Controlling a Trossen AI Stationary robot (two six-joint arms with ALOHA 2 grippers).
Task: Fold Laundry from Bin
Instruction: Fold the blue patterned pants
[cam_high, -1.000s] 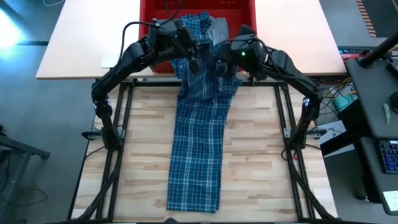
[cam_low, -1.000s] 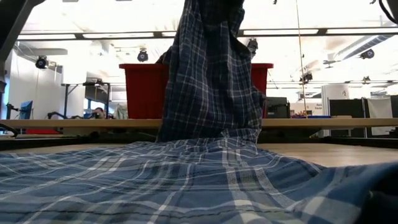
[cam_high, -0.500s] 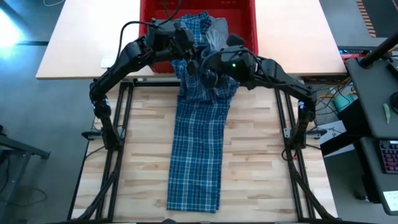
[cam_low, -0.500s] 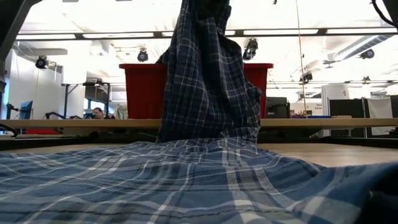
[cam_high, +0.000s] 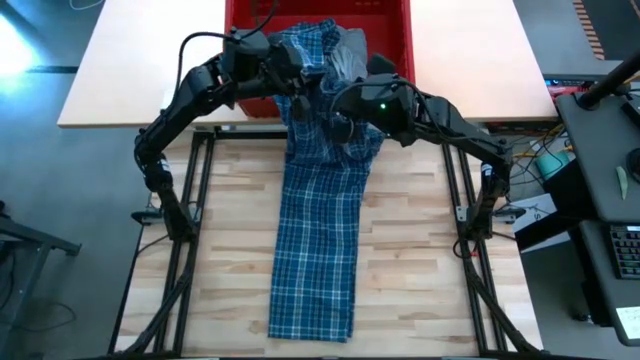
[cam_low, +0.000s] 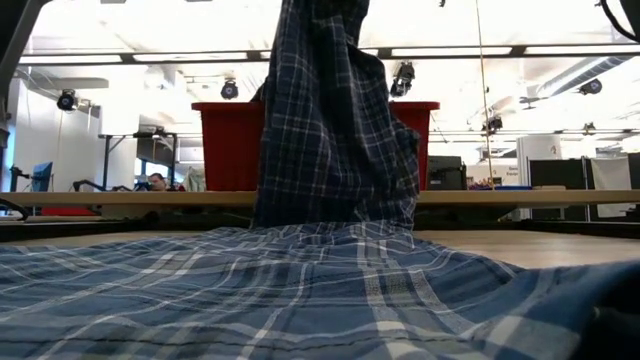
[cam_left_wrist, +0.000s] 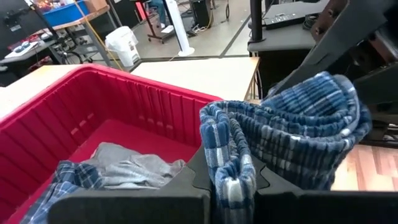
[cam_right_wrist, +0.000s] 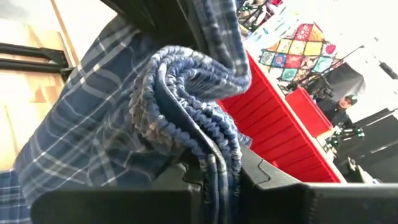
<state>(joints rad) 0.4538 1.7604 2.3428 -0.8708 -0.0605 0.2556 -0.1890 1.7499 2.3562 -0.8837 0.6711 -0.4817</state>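
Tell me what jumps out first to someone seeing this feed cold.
The blue-and-white plaid pants, stretched from the red plastic bin at the table's far edge down the wooden table to its near edge. Above the bin's front, the left hand and right hand each pinch bunched plaid, holding it up.

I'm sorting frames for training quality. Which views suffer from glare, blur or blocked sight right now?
Low view: bright ceiling lights wash out the background, and the plaid pants fill the foreground, soft up close. High view: evenly lit, glare at the upper left corner. Both wrist views: bunched pants cloth blocks much of the sight; the red bin stays clear.
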